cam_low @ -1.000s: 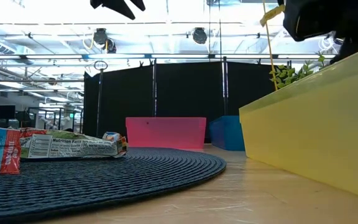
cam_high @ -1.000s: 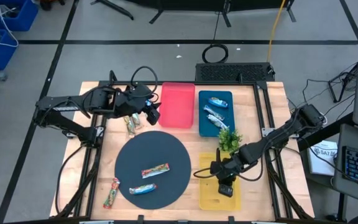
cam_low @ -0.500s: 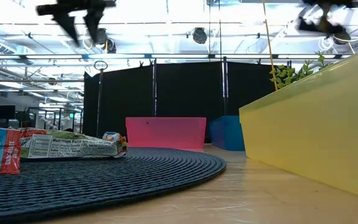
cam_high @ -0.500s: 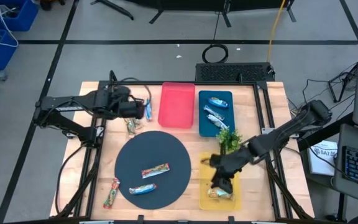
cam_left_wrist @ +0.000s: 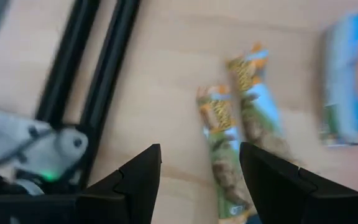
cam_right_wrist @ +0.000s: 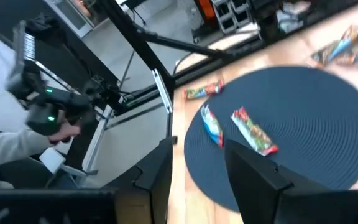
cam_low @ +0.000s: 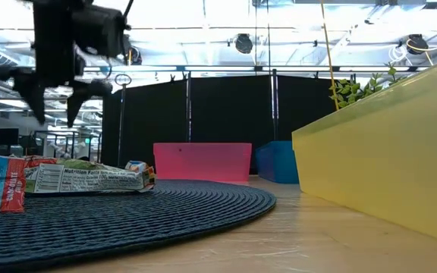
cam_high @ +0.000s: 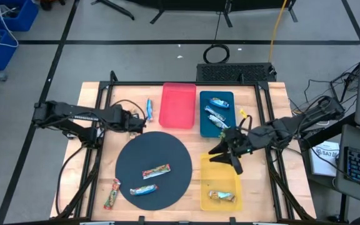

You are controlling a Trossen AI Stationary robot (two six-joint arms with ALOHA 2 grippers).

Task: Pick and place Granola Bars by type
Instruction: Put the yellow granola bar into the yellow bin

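Note:
Two orange-green granola bars [cam_left_wrist: 235,124] lie side by side on the table, left of the pink tray [cam_high: 177,105]. My left gripper [cam_left_wrist: 199,152] hovers over them, open and pointing down [cam_low: 51,102], touching nothing. A blue-white bar [cam_high: 149,107] lies just beyond it. My right gripper [cam_high: 227,159] is open and empty above the far edge of the yellow tray [cam_high: 206,181], which holds a silvery-tan bar [cam_high: 220,197]. Three blue-white bars [cam_high: 216,109] lie in the blue tray. On the round dark mat [cam_high: 130,156] are two bars [cam_high: 156,170], [cam_high: 144,189]. Another bar [cam_high: 111,194] lies beside the mat.
A green plant sprig [cam_high: 230,136] stands between the blue and yellow trays, close to my right gripper. Black frame rails [cam_high: 97,134] run along the table's left and right sides. A person's hand and sleeve [cam_right_wrist: 17,149] show beyond the table in the right wrist view.
My left gripper has moved from beside the pink tray toward the table's left and down over the orange-green bars; a blue-white bar now lies where it stood. My right gripper has risen out of the yellow tray toward the far edge, leaving a silvery-tan bar in it.

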